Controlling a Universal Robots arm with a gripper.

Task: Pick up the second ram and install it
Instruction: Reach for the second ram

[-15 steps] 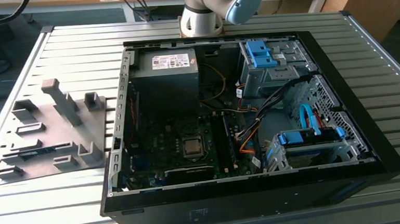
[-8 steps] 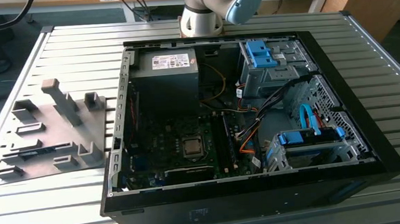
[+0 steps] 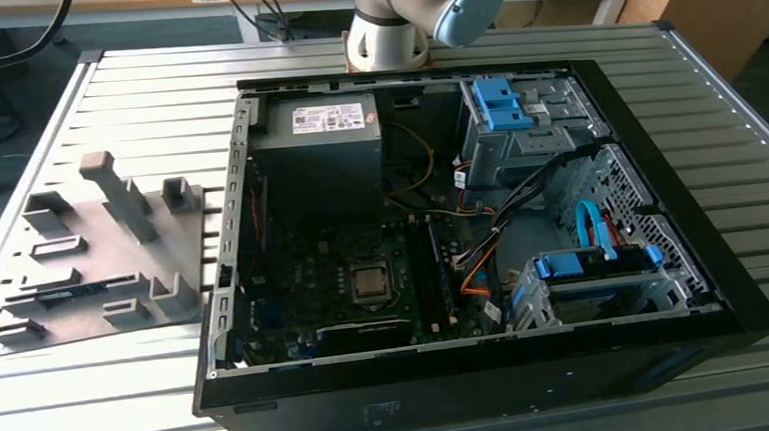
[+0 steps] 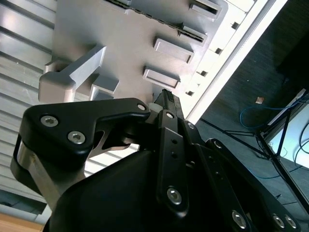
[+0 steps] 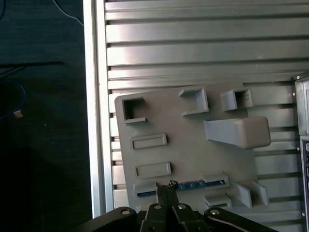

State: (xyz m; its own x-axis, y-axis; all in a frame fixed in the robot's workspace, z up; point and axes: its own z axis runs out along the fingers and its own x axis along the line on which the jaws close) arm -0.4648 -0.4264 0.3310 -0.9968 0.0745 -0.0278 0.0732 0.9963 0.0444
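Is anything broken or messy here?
Nothing looks broken or spilled. The computer case lies open on its side, and the second ram sits straight in its groove on the grey tray.

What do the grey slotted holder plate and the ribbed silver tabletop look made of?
The grey slotted holder plate looks like plastic, possibly 3D-printed: matte, uniform grey, blocky raised pockets, no glints. The ribbed silver tabletop looks like aluminium profile: metallic sheen, bright highlights along the parallel slats. Looks alone don't settle either.
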